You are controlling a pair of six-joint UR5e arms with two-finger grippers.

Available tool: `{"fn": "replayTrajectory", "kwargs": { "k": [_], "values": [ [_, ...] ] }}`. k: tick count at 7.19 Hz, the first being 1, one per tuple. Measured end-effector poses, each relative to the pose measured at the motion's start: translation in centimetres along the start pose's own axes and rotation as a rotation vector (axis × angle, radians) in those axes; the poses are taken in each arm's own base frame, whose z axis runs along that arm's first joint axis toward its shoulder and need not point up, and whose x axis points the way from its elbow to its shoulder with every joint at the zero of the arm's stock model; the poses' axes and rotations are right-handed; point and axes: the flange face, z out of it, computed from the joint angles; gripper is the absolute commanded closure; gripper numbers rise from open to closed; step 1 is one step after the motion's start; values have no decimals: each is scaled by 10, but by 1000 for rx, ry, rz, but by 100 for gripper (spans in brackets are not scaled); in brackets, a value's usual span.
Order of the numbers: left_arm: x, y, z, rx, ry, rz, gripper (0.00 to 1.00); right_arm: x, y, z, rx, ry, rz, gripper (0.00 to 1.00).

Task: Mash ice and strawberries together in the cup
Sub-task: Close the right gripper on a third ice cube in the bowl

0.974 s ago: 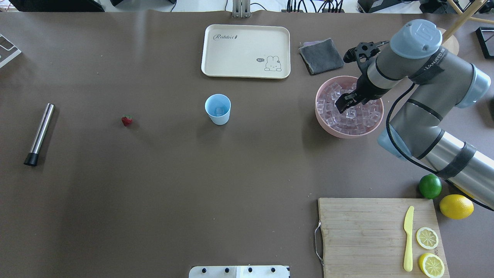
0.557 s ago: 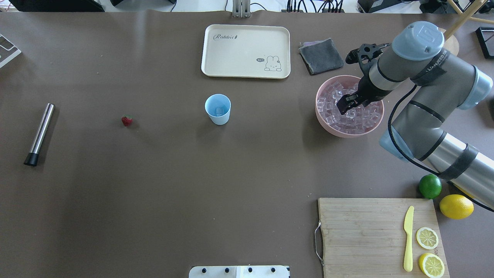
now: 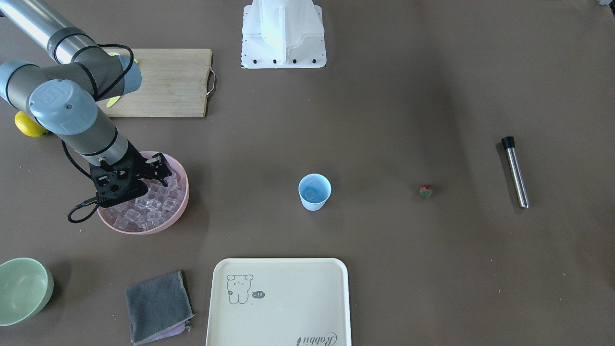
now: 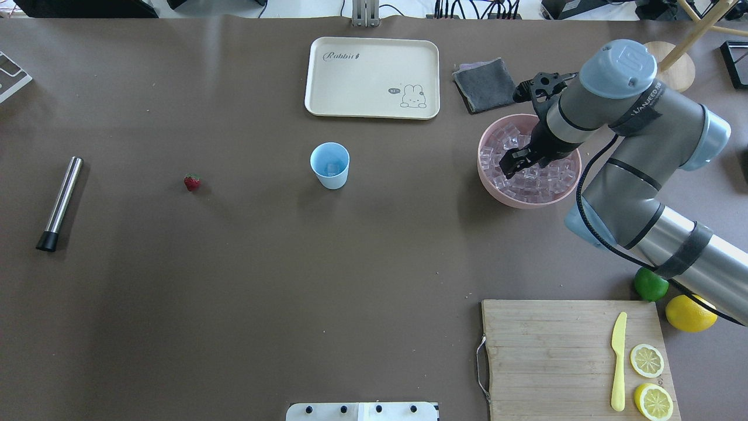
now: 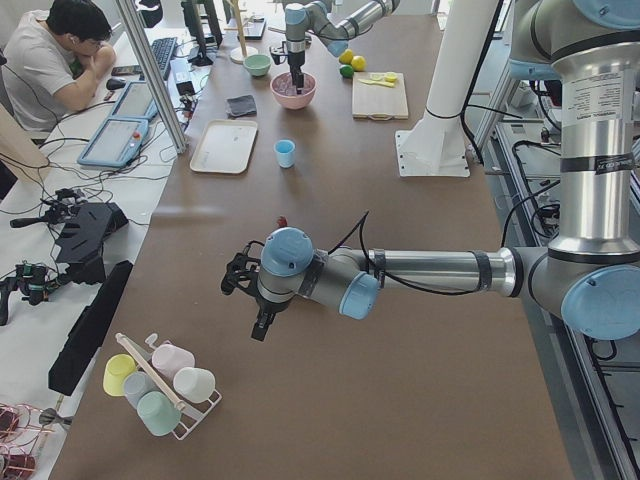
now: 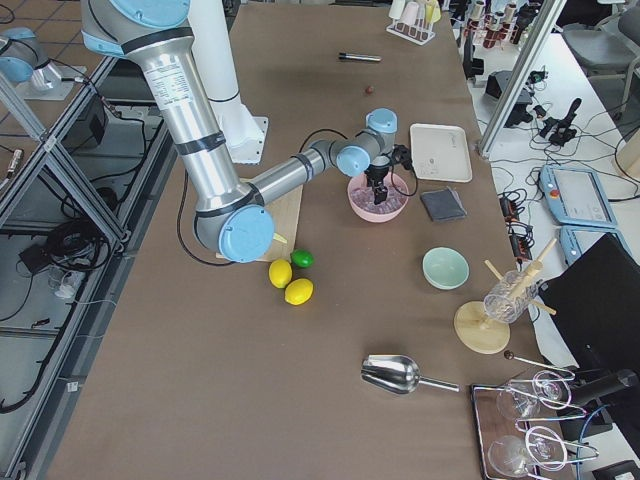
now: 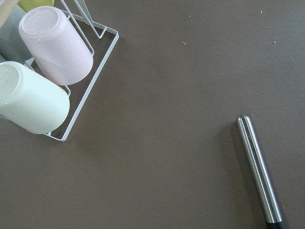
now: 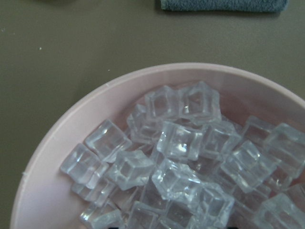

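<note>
The light blue cup point(image 4: 330, 165) stands upright mid-table with one ice cube point(image 4: 332, 169) inside. The tiny red strawberry point(image 4: 191, 183) lies on the table to its left. Many ice cubes point(image 8: 181, 143) fill the pink bowl point(image 4: 526, 203) at the right. My right gripper point(image 4: 509, 166) hangs over the left part of the bowl, just above the ice; its jaws are wide open and hold no cube. My left gripper point(image 5: 258, 325) shows only in the exterior left view, above the table's left end; it is empty, but I cannot tell how its jaws stand.
A steel muddler point(image 4: 60, 202) lies at the far left. A cream tray point(image 4: 371, 77) and grey cloth point(image 4: 486, 85) lie at the back. A cutting board point(image 4: 549, 351) with knife and lemon slices, a lime point(image 4: 650, 285) and a lemon point(image 4: 689, 313) sit front right. A cup rack point(image 7: 47, 71) is below the left wrist.
My right gripper has moved left over the ice bowl, from its middle toward its left side. The cup, strawberry and muddler have not moved.
</note>
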Motion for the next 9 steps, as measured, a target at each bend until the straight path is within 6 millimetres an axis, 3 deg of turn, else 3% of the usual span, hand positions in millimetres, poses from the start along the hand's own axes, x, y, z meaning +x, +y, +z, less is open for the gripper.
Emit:
{"fn": "replayTrajectory", "kwargs": {
  "k": [4, 7, 9],
  "values": [
    [-1, -2, 1, 0, 0, 1, 2, 3, 3, 3, -5, 4, -3, 25],
    [1, -2, 0, 5, 2, 4, 2, 5, 4, 4, -5, 8, 2, 45],
    [0, -2, 0, 6, 1, 4, 2, 6, 4, 4, -5, 11, 4, 52]
  ]
}}
